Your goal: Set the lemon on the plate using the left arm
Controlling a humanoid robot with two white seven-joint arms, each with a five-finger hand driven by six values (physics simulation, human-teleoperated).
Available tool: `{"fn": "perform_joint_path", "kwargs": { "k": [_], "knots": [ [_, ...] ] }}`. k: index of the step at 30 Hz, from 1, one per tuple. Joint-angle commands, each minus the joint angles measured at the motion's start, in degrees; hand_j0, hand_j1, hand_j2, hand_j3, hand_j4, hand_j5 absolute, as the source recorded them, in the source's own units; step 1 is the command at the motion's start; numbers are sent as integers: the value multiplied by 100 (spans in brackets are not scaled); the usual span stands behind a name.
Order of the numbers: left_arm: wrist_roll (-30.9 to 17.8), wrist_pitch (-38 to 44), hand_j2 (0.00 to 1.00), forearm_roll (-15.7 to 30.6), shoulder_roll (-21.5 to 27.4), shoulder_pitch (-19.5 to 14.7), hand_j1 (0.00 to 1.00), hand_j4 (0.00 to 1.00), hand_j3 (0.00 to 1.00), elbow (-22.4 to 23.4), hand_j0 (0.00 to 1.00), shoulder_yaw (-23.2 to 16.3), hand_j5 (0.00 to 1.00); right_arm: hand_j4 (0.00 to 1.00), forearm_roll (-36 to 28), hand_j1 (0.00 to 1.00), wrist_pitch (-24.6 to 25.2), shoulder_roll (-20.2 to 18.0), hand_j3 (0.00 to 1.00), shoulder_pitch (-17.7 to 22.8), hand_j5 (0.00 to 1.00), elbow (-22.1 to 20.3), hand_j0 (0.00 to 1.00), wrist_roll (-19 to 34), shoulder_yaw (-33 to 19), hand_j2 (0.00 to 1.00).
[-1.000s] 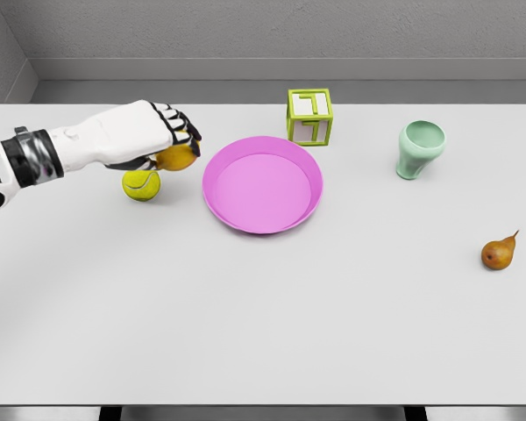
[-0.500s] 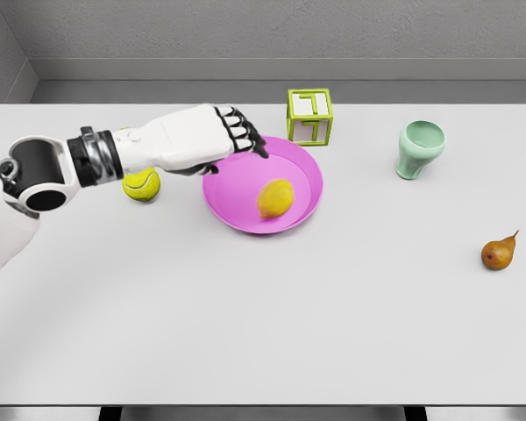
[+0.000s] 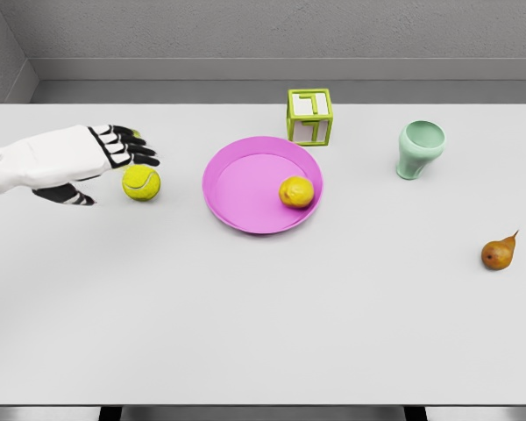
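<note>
Head view shows the left hand (image 3: 88, 158) at the left side of the table (image 3: 263, 316), its dark-tipped fingers (image 3: 133, 151) loosely spread and holding nothing, the thumb hanging apart below the palm. Just below those fingertips sits a tennis ball (image 3: 141, 182), near the hand but not gripped. Further right lies the pink plate (image 3: 237, 197), and inside it, resting on the right part of its floor close to the rim, is the lemon (image 3: 296, 192). So the fruit lies well to the right of the fingers, with bare table and most of the plate between them; it looks roundish from here, so its long axis cannot be told. Judging by this layout, the placing itself is done and what remains for the arm is to draw clear without nudging the ball. Behind the plate stands a green frame cube (image 3: 310, 116), to the right a pale green cup (image 3: 419, 148), and a pear (image 3: 499, 253) lies near the right edge. No right arm appears anywhere
</note>
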Motion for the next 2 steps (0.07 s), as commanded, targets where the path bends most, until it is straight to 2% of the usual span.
{"fn": "perform_joint_path", "kwargs": {
  "k": [1,2],
  "knots": [
    [22,11,100,126,523,0,100,100,100,182,100,16,100,100,0,100,-2,0,100,0,100,2,100,1,2,100],
    [22,11,100,126,523,0,100,100,100,244,100,16,100,100,0,100,6,0,100,0,100,2,100,1,2,100]
  ]
}}
